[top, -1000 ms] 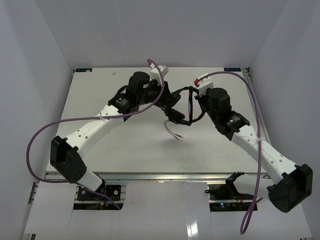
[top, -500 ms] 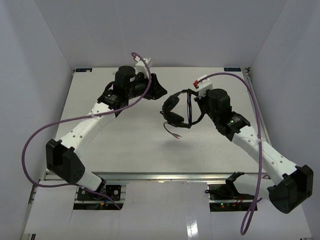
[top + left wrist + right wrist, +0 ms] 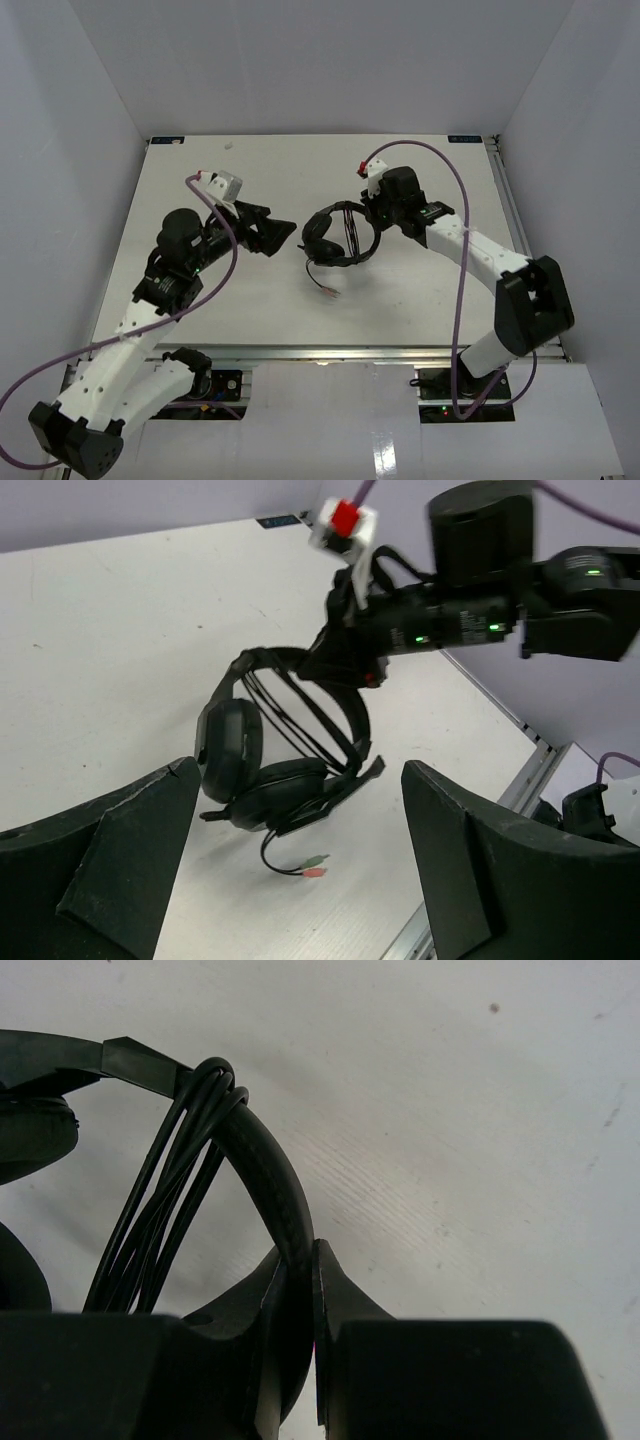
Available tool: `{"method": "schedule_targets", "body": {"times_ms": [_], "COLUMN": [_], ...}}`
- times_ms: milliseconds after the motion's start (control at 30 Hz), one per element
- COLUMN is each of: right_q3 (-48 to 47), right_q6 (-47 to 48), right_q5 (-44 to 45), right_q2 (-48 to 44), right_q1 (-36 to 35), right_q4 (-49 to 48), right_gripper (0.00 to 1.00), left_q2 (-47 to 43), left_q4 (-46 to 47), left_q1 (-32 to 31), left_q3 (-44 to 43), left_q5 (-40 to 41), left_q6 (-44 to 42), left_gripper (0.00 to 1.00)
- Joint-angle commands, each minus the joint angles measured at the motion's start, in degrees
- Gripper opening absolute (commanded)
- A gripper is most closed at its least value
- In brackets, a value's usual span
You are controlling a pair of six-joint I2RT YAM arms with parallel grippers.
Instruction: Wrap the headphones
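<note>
Well, from where I stand the headphones sit near the middle of the white table, a little toward its right half, between the two arms. The right gripper has them by the top of the arched headband: its jaws are shut tight on the black band, one finger on each side, as its own wrist view shows plainly.

Their long axis runs from that pinched arch out to the two padded earcups, which point away from the right gripper and toward the left arm, slanting slightly toward the near edge. The headset hangs tilted, the arch higher and the cups lower; I cannot tell whether the lower cup touches the tabletop.

The thin black cord is looped several times across the headband, the strands bunched together just beside the right fingers. A short loose end drops below the earcups and finishes in two small coloured plugs, lying on or just over the table.

The left gripper faces the earcups from the left with its jaws spread wide, holding nothing and clear of the headset. Purple cables arc over both arms.
</note>
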State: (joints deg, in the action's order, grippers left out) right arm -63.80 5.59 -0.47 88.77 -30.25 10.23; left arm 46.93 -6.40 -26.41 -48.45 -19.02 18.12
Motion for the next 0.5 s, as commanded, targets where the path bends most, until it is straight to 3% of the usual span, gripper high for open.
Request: {"method": "schedule_targets", "body": {"times_ms": [0, 200, 267, 300, 400, 433, 467], "right_q3": [-4.7, -7.1, -8.1, -8.4, -8.7, -8.3, -7.9], "right_q6": [-1.8, -0.9, -0.7, -0.5, 0.6, 1.3, 2.2], "right_q5": [-4.3, -0.8, -1.0, -1.4, -2.4, -2.4, -2.4], "right_q2": [7.6, 16.4, 17.9, 18.5, 18.7, 18.2, 17.1], "right_q1": [0.3, 0.4, 0.6, 0.6, 0.7, 0.7, 0.8], "right_q4": [-7.9, -14.0, -13.9, -14.0, -13.7, -13.5, -13.2], "right_gripper": [0.08, 0.08, 0.16, 0.25, 0.82, 0.92, 0.91], "left_q2": [-7.6, -14.4, -15.4, -15.8, -16.8, -17.0, -17.2], "left_q4": [-0.3, -4.2, -4.5, -4.6, -4.8, -5.0, -5.1], "left_q1": [0.1, 0.1, 0.1, 0.1, 0.1, 0.1, 0.1], "left_q3": [5.9, 9.5, 10.2, 10.5, 11.6, 11.9, 12.0], "left_q5": [2.3, 4.6, 4.9, 5.0, 5.1, 5.1, 5.1], "left_q6": [-1.0, -2.9, -3.1, -2.9, -2.7, -2.6, -2.4], "left_gripper": [0.93, 0.95, 0.96, 0.97, 0.98, 0.98, 0.98]}}
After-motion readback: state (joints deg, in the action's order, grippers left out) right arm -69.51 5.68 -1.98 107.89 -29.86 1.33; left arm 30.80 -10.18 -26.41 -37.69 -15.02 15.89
